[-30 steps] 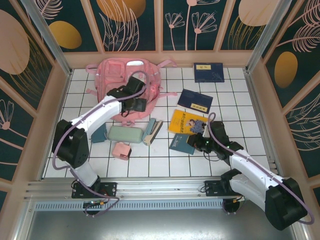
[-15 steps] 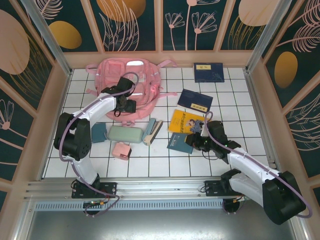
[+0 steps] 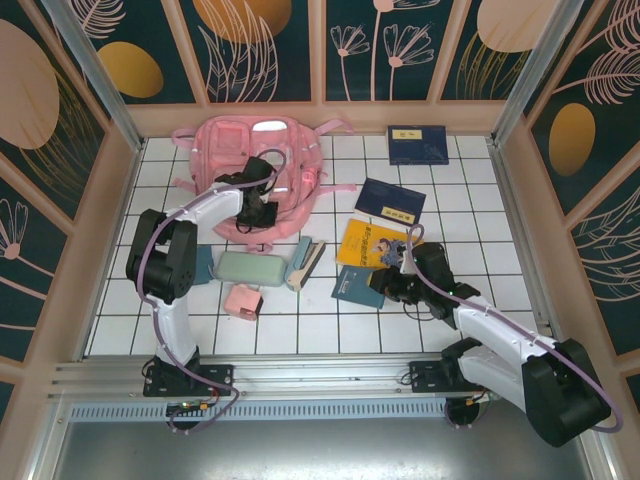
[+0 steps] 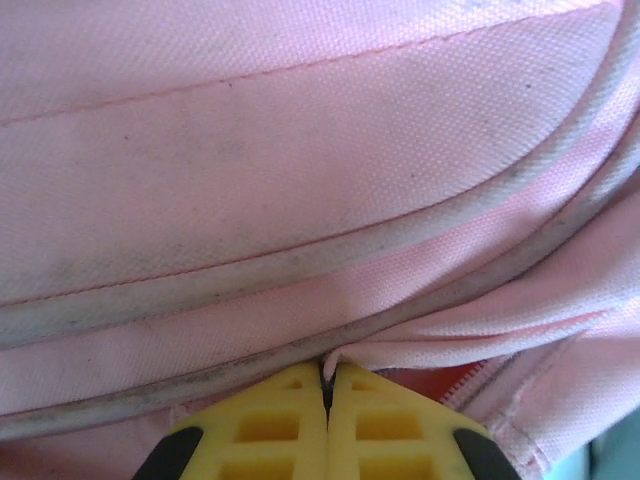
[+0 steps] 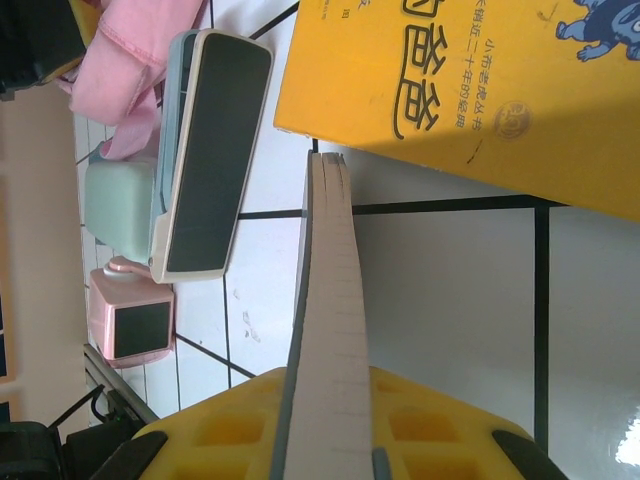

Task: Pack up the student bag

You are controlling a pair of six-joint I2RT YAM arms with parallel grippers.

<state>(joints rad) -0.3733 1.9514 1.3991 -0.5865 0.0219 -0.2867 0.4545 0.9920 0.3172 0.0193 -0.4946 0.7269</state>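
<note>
Left gripper: the jaws are seen closed flush, with a fold of pink cloth nipped between them at a piped zip seam of the student bag. The bag is laid flat well to the left of, and beyond, the yellow book. Right gripper: the jaws are narrowed onto a thin teal book, which is held edge-on just on the near side of the yellow book. A grey-faced block, a mint case and a small pink box are set to the left of the yellow book, while two dark blue books lie beyond it. The bag is judged soft, limp and light. A pull on plain cloth would be expected to stretch and slump the cloth rather than shift the whole body, and an opened mouth would likely sag shut unless kept lifted. A hold is best taken on stiffened parts — the piped seam, the zip edge or a strap — where the weave is doubled and slipping is less likely.
</note>
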